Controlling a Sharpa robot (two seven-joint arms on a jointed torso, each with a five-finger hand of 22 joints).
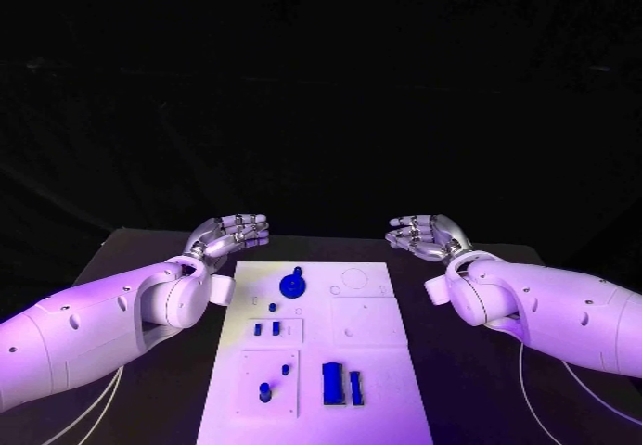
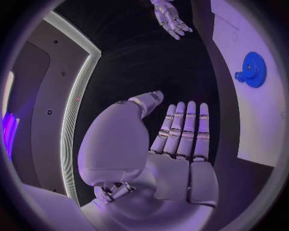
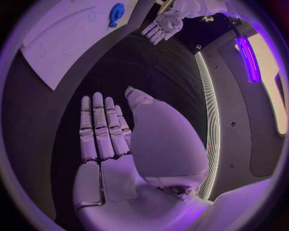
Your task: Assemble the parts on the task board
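The white task board (image 1: 361, 389) lies in the middle of the table. A blue gear (image 1: 293, 282) sits near its far left corner, also seen as a blue gear (image 2: 253, 70) and blue gear (image 3: 115, 11) in the wrist views. Two blue blocks (image 1: 341, 383) lie near the front, small blue pegs (image 1: 266, 328) sit in the left recesses. My left hand (image 1: 230, 233) hovers open beyond the board's far left corner, fingers straight. My right hand (image 1: 426, 233) hovers open beyond the far right corner. Neither hand touches anything.
The black table (image 1: 468, 389) extends on both sides of the board. Empty circular and square outlines (image 1: 359, 278) mark the board's right half. Both white forearms flank the board.
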